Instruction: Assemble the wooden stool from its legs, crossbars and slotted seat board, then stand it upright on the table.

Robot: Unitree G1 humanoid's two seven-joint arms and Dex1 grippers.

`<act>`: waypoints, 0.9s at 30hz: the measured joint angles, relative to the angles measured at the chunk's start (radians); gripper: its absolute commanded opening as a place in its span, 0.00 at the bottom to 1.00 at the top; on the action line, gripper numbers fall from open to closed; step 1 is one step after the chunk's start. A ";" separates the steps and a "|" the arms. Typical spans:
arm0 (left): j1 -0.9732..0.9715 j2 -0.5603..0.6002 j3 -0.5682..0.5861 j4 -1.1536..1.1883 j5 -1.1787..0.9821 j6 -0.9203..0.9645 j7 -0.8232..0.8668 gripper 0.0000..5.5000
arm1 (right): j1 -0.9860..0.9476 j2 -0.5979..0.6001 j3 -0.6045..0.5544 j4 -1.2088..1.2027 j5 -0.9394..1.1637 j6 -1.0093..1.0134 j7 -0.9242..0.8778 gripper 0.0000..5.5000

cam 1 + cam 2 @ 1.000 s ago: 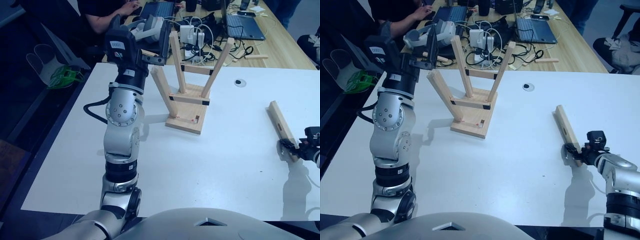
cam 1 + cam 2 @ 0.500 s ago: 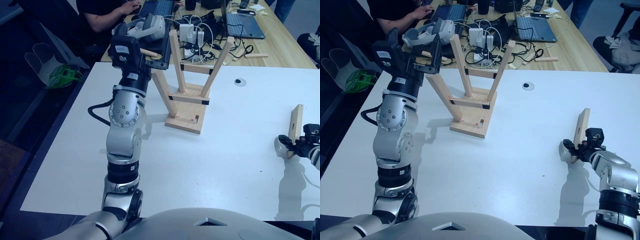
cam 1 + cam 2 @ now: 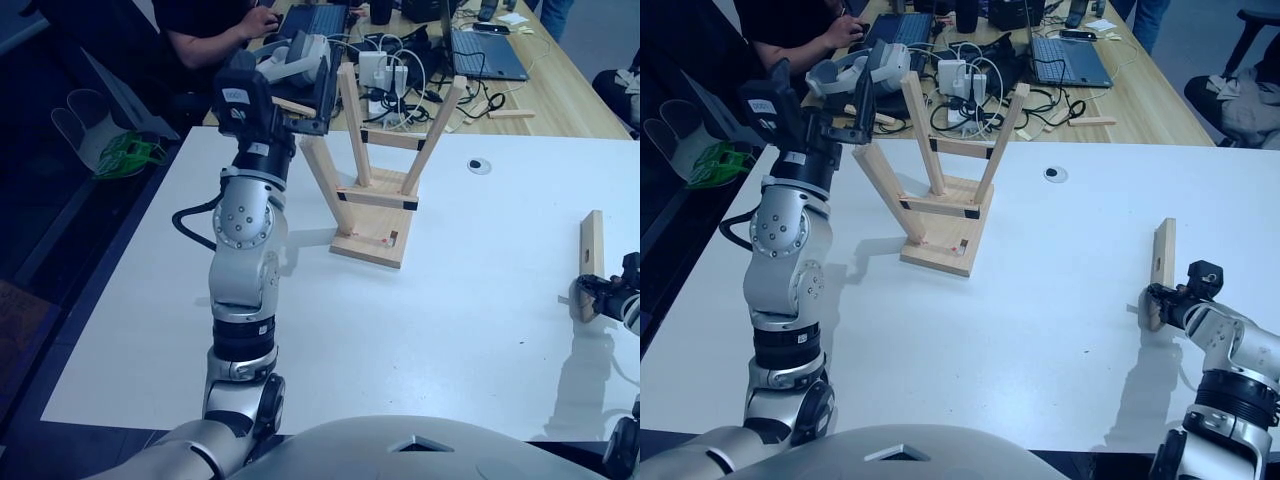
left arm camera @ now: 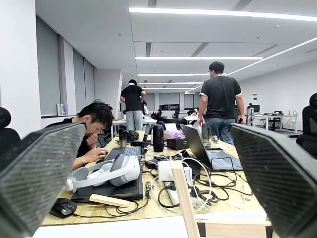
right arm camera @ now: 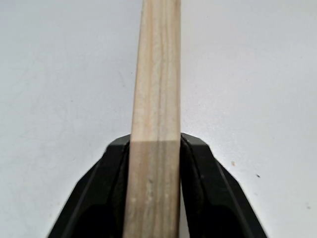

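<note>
A small white rectangular sticker (image 3: 235, 94) sits on the black boxy housing (image 3: 252, 112) at the wrist of the left arm, behind the left tool (image 4: 157, 148). It bears one short row of dark characters, too small to make out. The same sticker faces the right eye view. A second small white label just below it reads "1".

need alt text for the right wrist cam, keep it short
The right gripper is shut on a wooden bar, one black finger on each side. The bar runs away from the camera over the white table.
</note>
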 measured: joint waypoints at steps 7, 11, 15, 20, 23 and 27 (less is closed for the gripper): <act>-0.085 0.015 0.058 0.026 -0.014 -0.003 -0.003 0.98 | -0.014 0.051 -0.021 -0.028 -0.008 -0.084 -0.057 0.21; -0.184 0.054 0.126 0.056 -0.041 -0.001 0.005 0.98 | -0.028 0.118 -0.027 -0.029 -0.007 -0.304 -0.031 0.18; -0.328 0.118 0.202 0.108 -0.101 0.013 -0.012 0.98 | -0.189 0.116 -0.012 -0.176 0.120 -0.364 0.089 0.18; -0.491 0.120 0.265 0.118 -0.409 0.185 -0.115 0.98 | -0.492 0.100 0.021 -0.383 0.444 -0.145 0.159 0.18; -0.480 0.095 0.236 0.066 -0.641 0.370 -0.200 0.98 | -0.565 0.071 0.011 -0.424 0.672 0.022 0.164 0.18; -0.394 0.090 0.207 -0.036 -0.919 0.564 -0.260 0.98 | -0.589 0.048 0.039 -0.483 0.943 0.171 0.172 0.18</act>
